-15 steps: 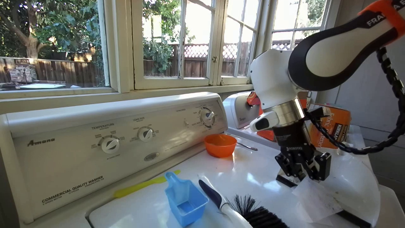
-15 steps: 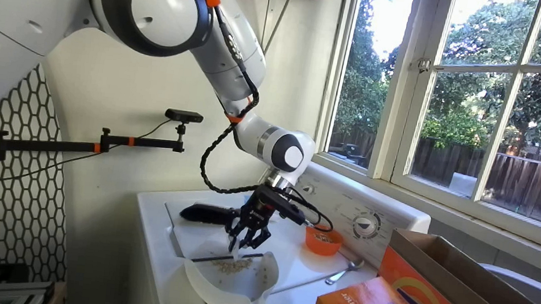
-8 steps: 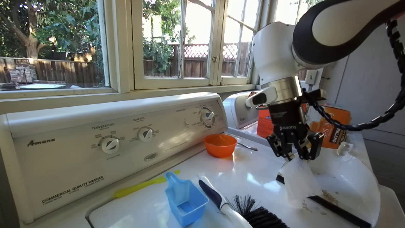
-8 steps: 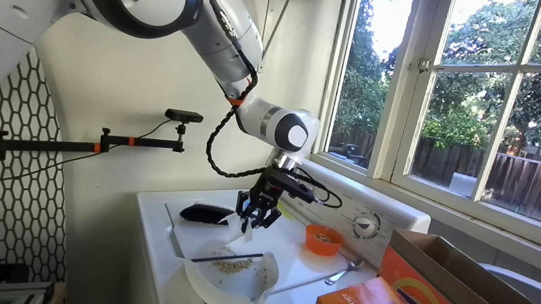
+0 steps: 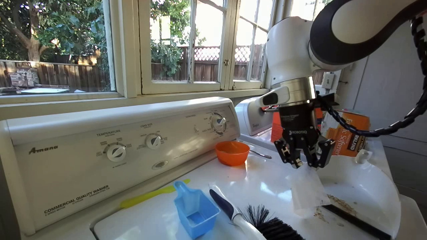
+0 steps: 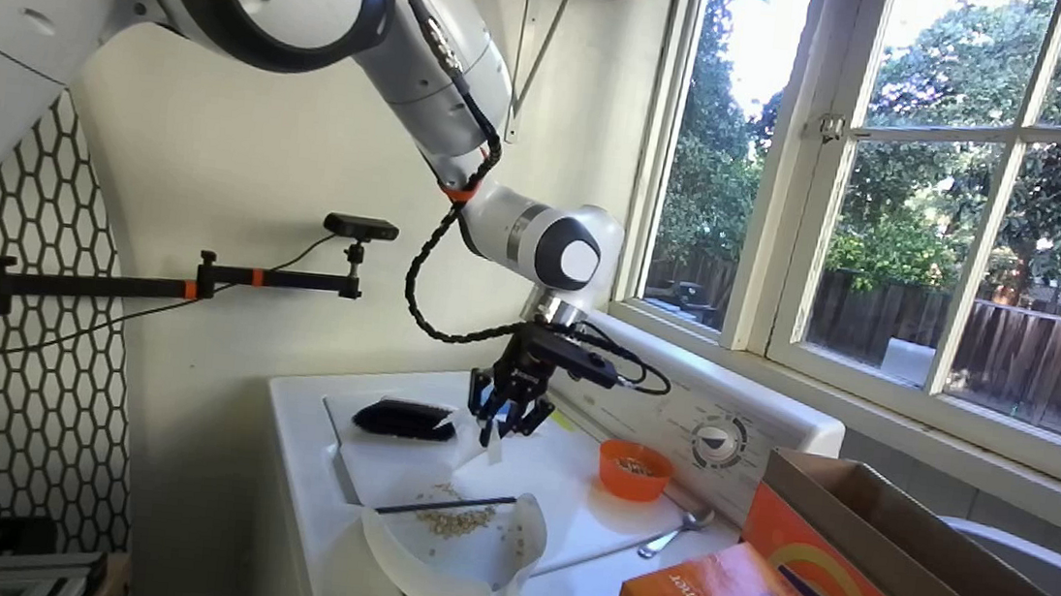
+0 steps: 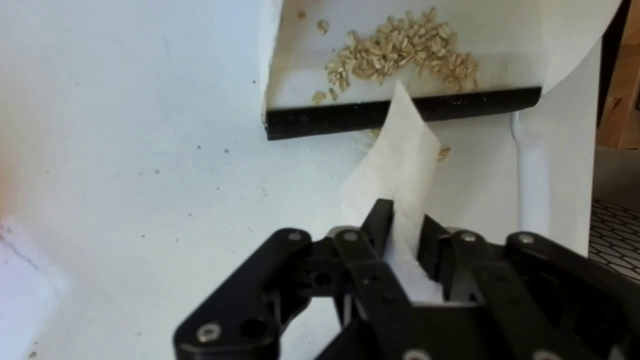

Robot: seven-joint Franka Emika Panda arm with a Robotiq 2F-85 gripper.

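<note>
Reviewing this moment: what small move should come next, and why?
Probably lower the claw slightly and nudge the white sheet against the stray flakes, toward the black lip of the dustpan. The claw pinches the sheet close to that lip; those few flakes lie just outside it on the washer top, while a larger heap of flakes sits inside.

In an exterior view, left to right: scoop (image 5: 196, 213), brush (image 5: 247, 228), gripper (image 5: 305, 164), dustpan (image 5: 377, 190) | gripper above washer top (image 5: 260, 186), paper (image 5: 307, 193) in it | flakes (image 7: 395, 46) in dustpan, some on washer top outside its lip (image 5: 357, 222) | bowl (image 5: 232, 158) behind scoop and brush, before control panel (image 5: 176, 133) | spoon (image 5: 263, 154) just right of bowl | fabric-softener box (image 5: 350, 131) behind dustpan | window (image 5: 228, 56) behind control panel
</note>
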